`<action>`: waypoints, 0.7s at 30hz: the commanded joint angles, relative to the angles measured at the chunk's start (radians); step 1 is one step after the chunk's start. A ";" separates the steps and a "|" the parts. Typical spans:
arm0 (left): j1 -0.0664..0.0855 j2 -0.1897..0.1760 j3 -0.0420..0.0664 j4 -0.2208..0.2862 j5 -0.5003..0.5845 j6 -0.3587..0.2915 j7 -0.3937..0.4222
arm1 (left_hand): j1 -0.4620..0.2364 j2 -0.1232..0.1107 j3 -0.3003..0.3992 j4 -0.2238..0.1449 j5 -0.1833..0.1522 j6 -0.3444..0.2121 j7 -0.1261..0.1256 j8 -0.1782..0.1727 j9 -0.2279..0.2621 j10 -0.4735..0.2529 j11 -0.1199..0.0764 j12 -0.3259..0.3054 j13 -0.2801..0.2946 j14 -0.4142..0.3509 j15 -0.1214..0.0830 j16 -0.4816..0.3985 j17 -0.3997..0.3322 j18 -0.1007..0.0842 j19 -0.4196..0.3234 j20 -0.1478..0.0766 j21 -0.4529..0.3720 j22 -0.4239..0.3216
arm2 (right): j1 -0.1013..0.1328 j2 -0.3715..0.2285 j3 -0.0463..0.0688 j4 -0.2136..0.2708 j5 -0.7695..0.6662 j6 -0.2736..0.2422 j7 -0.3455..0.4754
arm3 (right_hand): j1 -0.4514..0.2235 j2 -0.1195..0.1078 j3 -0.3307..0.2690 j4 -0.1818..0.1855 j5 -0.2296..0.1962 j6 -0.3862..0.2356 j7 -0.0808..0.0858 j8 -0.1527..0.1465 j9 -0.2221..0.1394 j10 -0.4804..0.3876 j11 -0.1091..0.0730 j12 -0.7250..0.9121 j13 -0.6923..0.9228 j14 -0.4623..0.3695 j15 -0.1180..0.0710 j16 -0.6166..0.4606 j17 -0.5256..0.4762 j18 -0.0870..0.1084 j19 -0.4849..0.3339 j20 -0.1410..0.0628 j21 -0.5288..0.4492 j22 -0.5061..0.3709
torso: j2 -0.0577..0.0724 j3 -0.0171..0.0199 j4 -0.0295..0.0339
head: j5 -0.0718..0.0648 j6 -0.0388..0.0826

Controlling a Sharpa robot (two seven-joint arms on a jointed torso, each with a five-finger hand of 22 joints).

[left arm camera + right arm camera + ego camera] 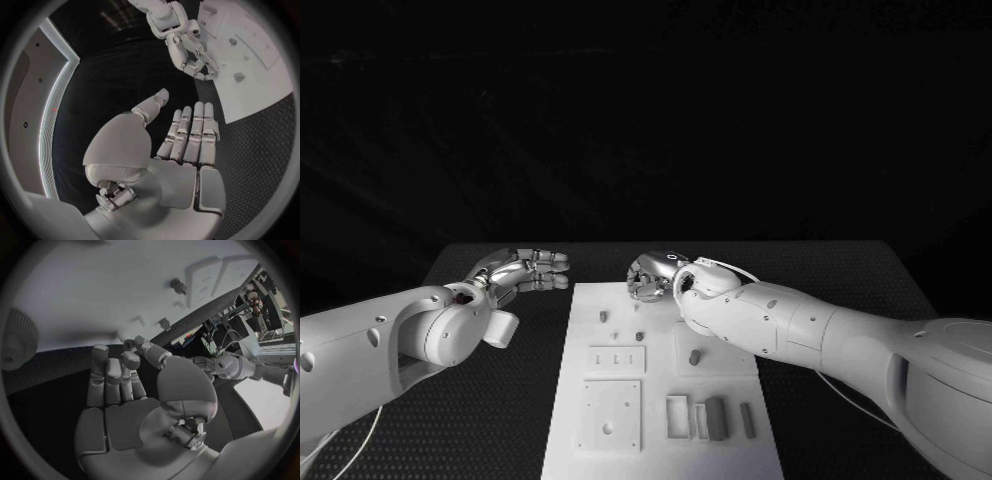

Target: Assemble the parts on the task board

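The white task board (661,440) lies in the middle of the black table. Small grey parts rest on it: two short pegs (604,315) (638,335), a stub (694,356) and upright blocks (717,418) near the front. My left hand (524,270) hovers left of the board's far corner, its fingers (190,132) straight and apart, holding nothing. My right hand (653,275) hangs over the board's far edge (125,300) with its fingers (115,370) curled, thumb tip against a fingertip. Whether a part sits between them is hidden. The two pegs (178,286) (164,322) stand on the near side of that hand.
Square plates with holes (615,358) (610,415) sit on the board's left half. The black mat (502,400) stretches on both sides of the board. My right forearm (790,330) crosses above the board's right edge.
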 commanded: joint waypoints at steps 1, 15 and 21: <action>0.000 0.003 0.001 0.001 -0.001 0.017 0.007 | -0.009 0.000 -0.005 -0.001 -0.006 -0.004 0.006 -0.006 -0.002 0.002 0.002 -0.006 -0.001 0.004 0.001 -0.005 0.001 -0.004 0.006 0.002 -0.004 -0.001 | 0.000 0.000 0.000 0.000 -0.005 0.009 -0.002 | -0.004 -0.009 0.005 0.000 -0.001 -0.004 0.005 -0.005 -0.002 -0.011 0.002 -0.006 -0.002 -0.005 0.002 -0.007 -0.001 0.007 -0.008 0.002 -0.007 0.013 | 0.000 0.0009 -0.0006 | 0.001 0.000; 0.000 0.003 0.001 0.000 -0.001 0.019 0.006 | -0.009 0.001 -0.005 -0.001 -0.006 -0.005 0.006 -0.006 -0.002 0.002 0.002 -0.006 -0.001 0.004 0.001 -0.005 0.001 -0.004 0.006 0.002 -0.004 -0.001 | -0.002 -0.004 0.000 0.000 -0.001 0.017 -0.006 | -0.009 -0.023 0.003 0.003 -0.001 -0.025 0.015 -0.017 -0.008 -0.023 0.011 -0.010 -0.002 -0.014 0.010 -0.010 -0.003 0.007 -0.014 0.007 -0.011 0.012 | 0.000 0.0006 -0.0005 | 0.000 -0.002; 0.000 0.002 0.001 0.000 -0.001 0.019 0.006 | -0.008 0.001 -0.004 -0.001 -0.006 -0.004 0.006 -0.006 -0.002 0.002 0.002 -0.006 -0.001 0.004 0.001 -0.006 0.002 -0.004 0.006 0.003 -0.005 -0.001 | -0.002 -0.007 0.000 0.004 -0.001 0.022 -0.007 | -0.009 -0.025 0.003 0.002 -0.001 -0.026 0.016 -0.018 -0.008 -0.025 0.012 -0.010 -0.002 -0.016 0.011 -0.010 -0.003 0.007 -0.015 0.008 -0.012 0.012 | 0.000 0.0005 -0.0002 | -0.001 -0.002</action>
